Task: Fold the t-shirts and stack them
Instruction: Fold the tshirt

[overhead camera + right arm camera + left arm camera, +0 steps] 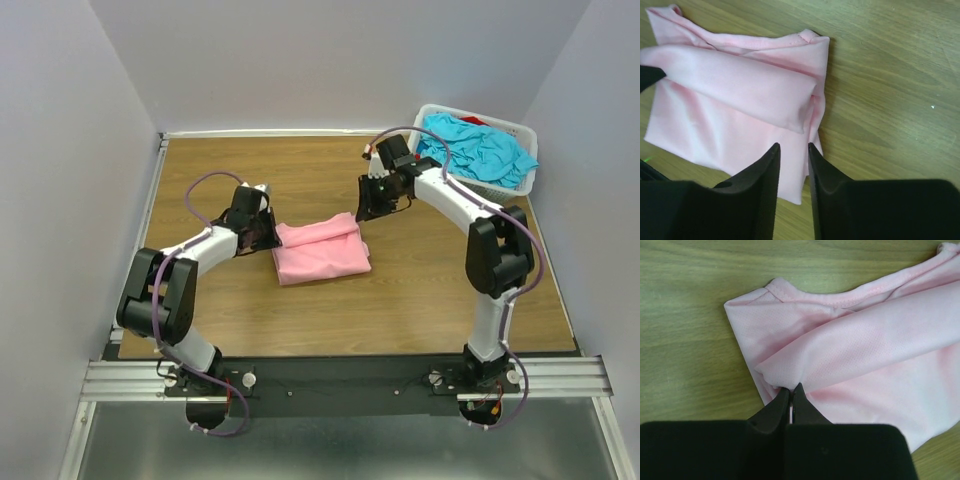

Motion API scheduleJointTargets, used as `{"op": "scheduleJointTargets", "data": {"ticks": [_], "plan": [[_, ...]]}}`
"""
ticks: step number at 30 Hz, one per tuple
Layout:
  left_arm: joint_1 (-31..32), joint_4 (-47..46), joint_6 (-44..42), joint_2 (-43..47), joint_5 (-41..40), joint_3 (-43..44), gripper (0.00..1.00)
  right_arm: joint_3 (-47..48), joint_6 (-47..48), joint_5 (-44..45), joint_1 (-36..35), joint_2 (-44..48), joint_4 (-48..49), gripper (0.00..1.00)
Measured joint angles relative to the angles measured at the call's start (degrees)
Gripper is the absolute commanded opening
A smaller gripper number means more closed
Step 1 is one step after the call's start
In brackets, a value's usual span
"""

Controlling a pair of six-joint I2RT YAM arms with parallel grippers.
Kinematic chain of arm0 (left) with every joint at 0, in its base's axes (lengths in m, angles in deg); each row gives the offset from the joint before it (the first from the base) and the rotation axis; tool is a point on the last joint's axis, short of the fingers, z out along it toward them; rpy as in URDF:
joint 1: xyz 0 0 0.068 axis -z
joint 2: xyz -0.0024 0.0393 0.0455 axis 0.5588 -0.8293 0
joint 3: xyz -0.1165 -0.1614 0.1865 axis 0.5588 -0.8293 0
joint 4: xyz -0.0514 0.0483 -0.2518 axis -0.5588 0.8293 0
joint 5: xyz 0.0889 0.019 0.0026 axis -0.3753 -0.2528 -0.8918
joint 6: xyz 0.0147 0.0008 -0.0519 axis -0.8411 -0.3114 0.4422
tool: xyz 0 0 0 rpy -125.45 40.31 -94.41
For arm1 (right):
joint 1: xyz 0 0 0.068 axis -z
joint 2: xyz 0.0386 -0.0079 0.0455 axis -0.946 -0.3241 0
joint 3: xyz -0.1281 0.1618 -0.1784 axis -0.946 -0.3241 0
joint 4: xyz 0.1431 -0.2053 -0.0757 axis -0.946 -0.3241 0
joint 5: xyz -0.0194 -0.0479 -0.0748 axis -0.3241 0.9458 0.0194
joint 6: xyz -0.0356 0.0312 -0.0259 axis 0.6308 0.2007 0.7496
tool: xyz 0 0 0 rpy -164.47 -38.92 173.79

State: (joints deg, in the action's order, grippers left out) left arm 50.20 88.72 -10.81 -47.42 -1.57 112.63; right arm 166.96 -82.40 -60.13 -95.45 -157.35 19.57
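Note:
A light pink t-shirt (322, 250) lies partly folded on the wooden table, with a rolled fold along its far edge. My left gripper (272, 233) is at the shirt's left edge. In the left wrist view its jaws (791, 388) are pinched shut on the end of that fold of the pink shirt (865, 340). My right gripper (378, 205) hovers by the shirt's far right corner. In the right wrist view it (794, 146) is open and empty above the shirt's (735, 90) right edge. Turquoise t-shirts (480, 150) and a bit of red cloth (474, 120) lie in the basket.
A white slotted plastic basket (529, 160) stands at the table's far right corner. Grey walls close in the table on three sides. Bare wood (300, 170) lies beyond the shirt, and more bare wood (400, 310) lies in front of it.

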Motion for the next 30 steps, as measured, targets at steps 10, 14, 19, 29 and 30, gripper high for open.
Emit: {"op": "scheduleJointTargets", "data": {"ticks": [10, 14, 19, 29, 30], "plan": [[0.0, -0.9, 2.3, 9.8, -1.2, -2.2, 0.01, -10.9, -3.3, 0.2, 0.1, 8.6, 9.6, 0.54], [0.0, -1.4, 4.7, 12.5, -2.7, -4.5, 0.18, -13.1, -3.6, -0.5, 0.1, 9.3, 12.1, 0.54], [-0.1, -0.3, 7.8, 12.6, -5.9, -6.6, 0.61, -15.1, -3.6, -3.5, 0.1, 10.1, 14.8, 0.54], [1.7, 1.7, 9.9, 20.6, -8.6, -7.1, 0.47, -17.3, -2.6, -14.6, -0.6, 10.3, 20.6, 0.37], [2.7, 1.6, 9.9, 21.3, -8.6, -7.0, 0.45, -17.3, -2.5, -15.5, -0.8, 9.8, 21.1, 0.36]]}}
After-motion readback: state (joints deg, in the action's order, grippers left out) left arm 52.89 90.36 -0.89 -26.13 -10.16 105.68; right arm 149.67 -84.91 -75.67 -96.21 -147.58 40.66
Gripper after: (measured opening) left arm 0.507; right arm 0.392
